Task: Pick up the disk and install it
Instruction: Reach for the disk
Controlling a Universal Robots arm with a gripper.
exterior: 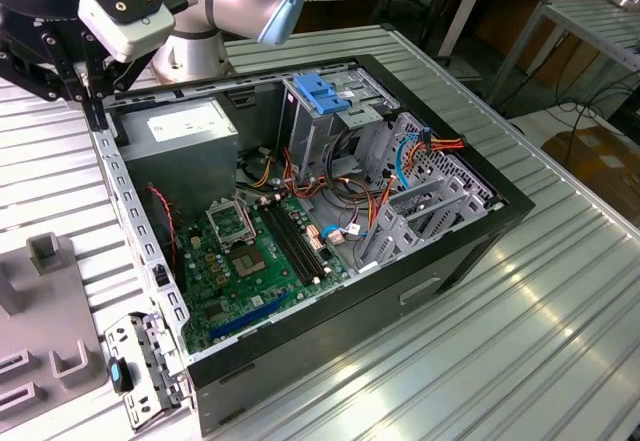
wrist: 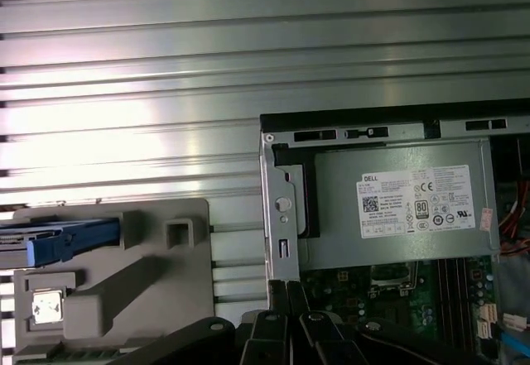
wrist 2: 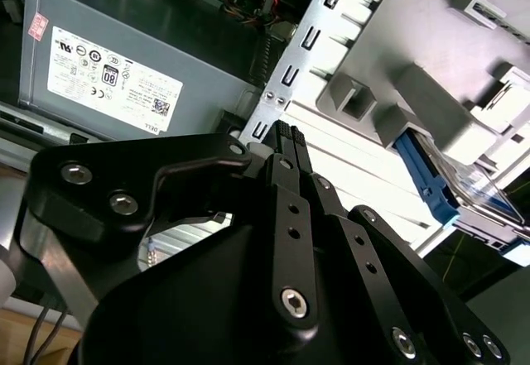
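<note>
Above the rear corner of the open computer case [exterior: 450, 131], my claw [wrist 2: 287, 133] hangs with its two fingers pressed together and nothing between them. In both wrist views the tips line up with the perforated metal strip along the case edge, just beside the grey power supply [wrist: 397, 208] with its white sticker.

The disk [wrist: 50, 243] is outside the case, seated in a grey holder [wrist: 157, 286] that rests on the ribbed metal desk [wrist: 166, 50] right next to the case wall. I am not touching it: the case edge strip and a good part of the holder lie between my fingertips and the disk. In the second wrist view its blue rail runs along the edge nearest me, and a pale label behind it catches the glare. I cannot tell whether it sits flat or on its side.

In the exterior view, my claw is at the case corner nearest the arm's base. The drive cage [exterior: 320, 101] with its blue handle stands further inside the case, past the power supply, and the green motherboard [exterior: 250, 261] lies on the case floor
</note>
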